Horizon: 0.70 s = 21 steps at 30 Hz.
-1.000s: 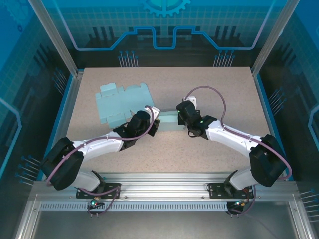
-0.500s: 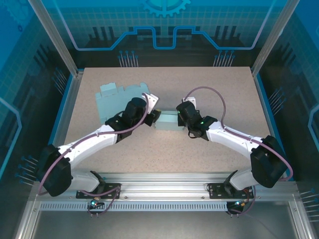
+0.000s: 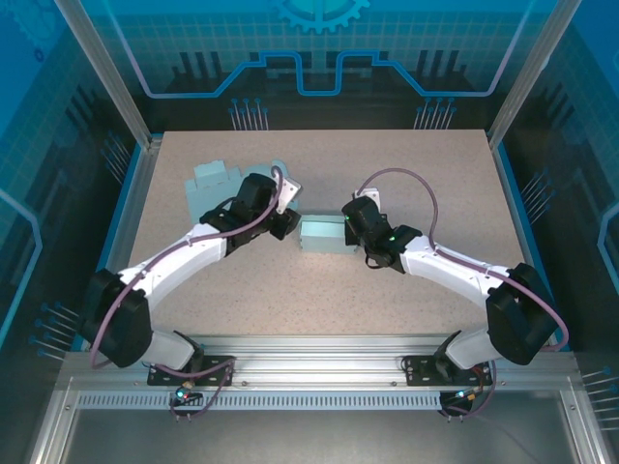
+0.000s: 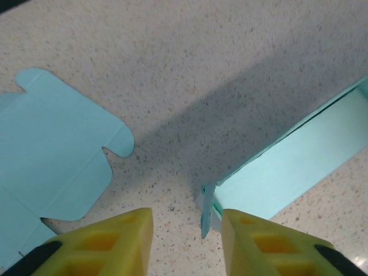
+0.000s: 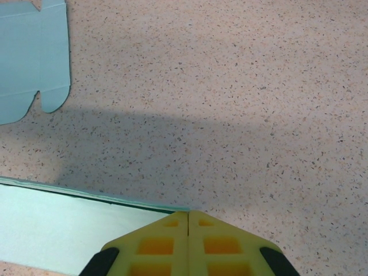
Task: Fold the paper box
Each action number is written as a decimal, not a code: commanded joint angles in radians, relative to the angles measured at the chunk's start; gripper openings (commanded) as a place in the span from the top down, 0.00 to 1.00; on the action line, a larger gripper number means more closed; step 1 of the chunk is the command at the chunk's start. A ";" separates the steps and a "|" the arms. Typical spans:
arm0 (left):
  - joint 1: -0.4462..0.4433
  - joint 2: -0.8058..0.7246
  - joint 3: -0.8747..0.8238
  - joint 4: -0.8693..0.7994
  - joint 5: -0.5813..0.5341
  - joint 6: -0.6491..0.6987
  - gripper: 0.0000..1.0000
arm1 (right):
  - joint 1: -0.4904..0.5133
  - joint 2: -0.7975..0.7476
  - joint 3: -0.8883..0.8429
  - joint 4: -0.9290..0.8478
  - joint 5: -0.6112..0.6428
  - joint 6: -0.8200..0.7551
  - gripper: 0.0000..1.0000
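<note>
Since the right gripper [image 5: 188, 221] has its fingers pressed flat together on the thin wall at one end of the paper box [image 3: 322, 235], it's probably acting as the anchor. It would be pinning that half-formed teal trough so it can't skid on the table [image 3: 406, 164] while the other arm works the opposite end. The left gripper [image 4: 185, 221] is spread with nothing clamped. The box's small end flap [image 4: 204, 214] stands upright in the gap, just beside the finger on the right of the wrist view and apart from the other; whether it touches is hard to say. Best guess is it's lining up to pinch that flap or nudge it inward. From there the box's open inside runs ahead and off to the right of that gripper. To its left a teal cut-out sheet [image 4: 52, 149] with rounded tabs lies flat, near the box but not touching, and the left arm reaches over it in the overhead view. It isn't blocking the flap, though a sideways sweep could snag a tab. The real hassle is likely the flap itself: thin, floppy and off-centre, so a sloppy close could crease it wrong.
</note>
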 commanded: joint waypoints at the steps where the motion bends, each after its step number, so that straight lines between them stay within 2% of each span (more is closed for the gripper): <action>1: -0.001 0.039 0.033 -0.043 0.034 -0.007 0.63 | 0.020 -0.004 -0.017 -0.065 -0.039 -0.007 0.93; 12: -0.014 0.100 0.057 -0.035 0.043 -0.032 0.63 | 0.020 -0.009 -0.017 -0.069 -0.036 -0.010 0.93; 16: -0.018 0.127 0.072 -0.041 0.037 -0.037 0.68 | 0.020 -0.007 -0.014 -0.068 -0.040 -0.008 0.93; 21: -0.025 0.154 0.105 -0.067 -0.004 -0.070 0.84 | 0.019 -0.007 -0.010 -0.070 -0.041 -0.010 0.93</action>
